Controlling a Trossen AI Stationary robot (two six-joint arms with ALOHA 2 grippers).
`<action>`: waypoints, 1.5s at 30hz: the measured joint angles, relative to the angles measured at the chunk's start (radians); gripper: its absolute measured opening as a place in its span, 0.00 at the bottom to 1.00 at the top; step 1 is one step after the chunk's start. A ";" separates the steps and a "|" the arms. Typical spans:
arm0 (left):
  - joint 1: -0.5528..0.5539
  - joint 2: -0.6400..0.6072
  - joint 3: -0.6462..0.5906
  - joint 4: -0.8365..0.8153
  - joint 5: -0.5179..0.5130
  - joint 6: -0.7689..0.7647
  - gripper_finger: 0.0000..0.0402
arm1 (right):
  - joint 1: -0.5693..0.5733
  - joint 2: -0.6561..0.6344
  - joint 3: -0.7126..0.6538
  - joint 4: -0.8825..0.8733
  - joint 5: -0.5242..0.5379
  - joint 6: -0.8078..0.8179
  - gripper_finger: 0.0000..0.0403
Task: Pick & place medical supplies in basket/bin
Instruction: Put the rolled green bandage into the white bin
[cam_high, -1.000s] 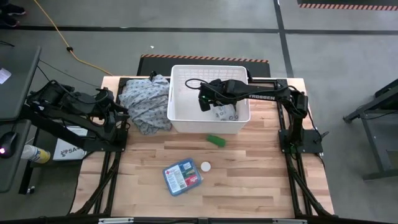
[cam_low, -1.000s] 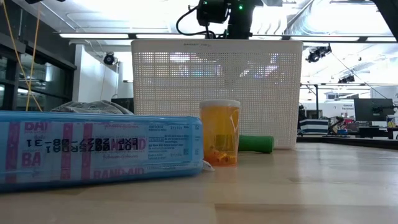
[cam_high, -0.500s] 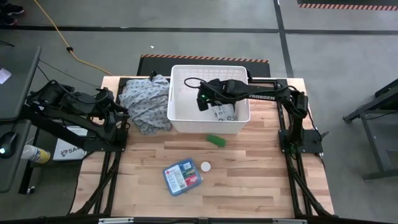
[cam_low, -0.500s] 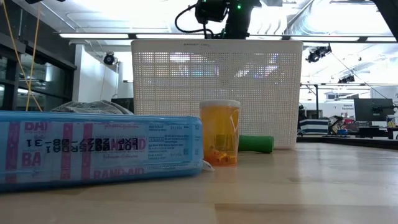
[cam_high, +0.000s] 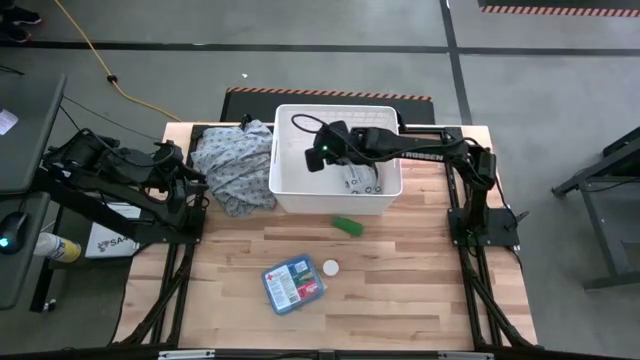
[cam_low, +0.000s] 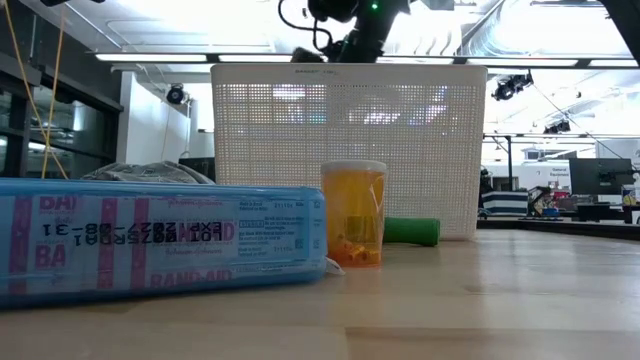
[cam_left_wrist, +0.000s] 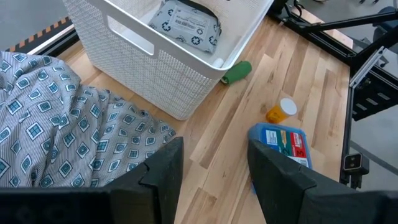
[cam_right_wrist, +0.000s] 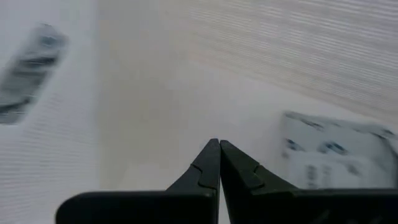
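Over the white basket (cam_high: 290, 190), the right gripper (cam_high: 312, 161) has drifted off the grey-white packet (cam_high: 360, 178) toward the cloth heap's side, fingers closed on nothing, so that packet (now lying beside the fingers) counts as delivered. On the bench, well clear of those fingers, the blue first-aid box (cam_high: 294, 284), orange vial (cam_left_wrist: 281, 110) and green item (cam_high: 346, 226) remain outstanding; the left gripper (cam_left_wrist: 208, 168) waits above the cloth heap (cam_high: 232, 165), its fingers parted and holding nothing.

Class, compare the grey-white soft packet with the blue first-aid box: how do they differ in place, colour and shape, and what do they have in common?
Place: the grey-white soft packet lies inside the white basket; the blue first-aid box lies on the bare wooden table, in front of the basket.
Colour: the packet is pale grey-white with dark printed marks; the box is blue with a white label and red cross.
Shape: the packet looks soft and rumpled; the box is flat and rigid.
Shared: both lie flat, and neither is held by a gripper.
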 joint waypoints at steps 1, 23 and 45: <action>0.000 0.000 0.000 0.000 0.000 0.000 0.53 | 0.000 0.000 0.000 0.027 -0.016 -0.013 0.00; 0.000 0.000 0.000 0.000 0.000 0.000 0.53 | 0.003 0.000 0.000 0.674 -0.421 -0.150 0.00; 0.000 -0.002 -0.139 0.008 0.047 -0.037 0.53 | 0.171 -0.003 0.000 1.156 -0.929 -0.277 0.00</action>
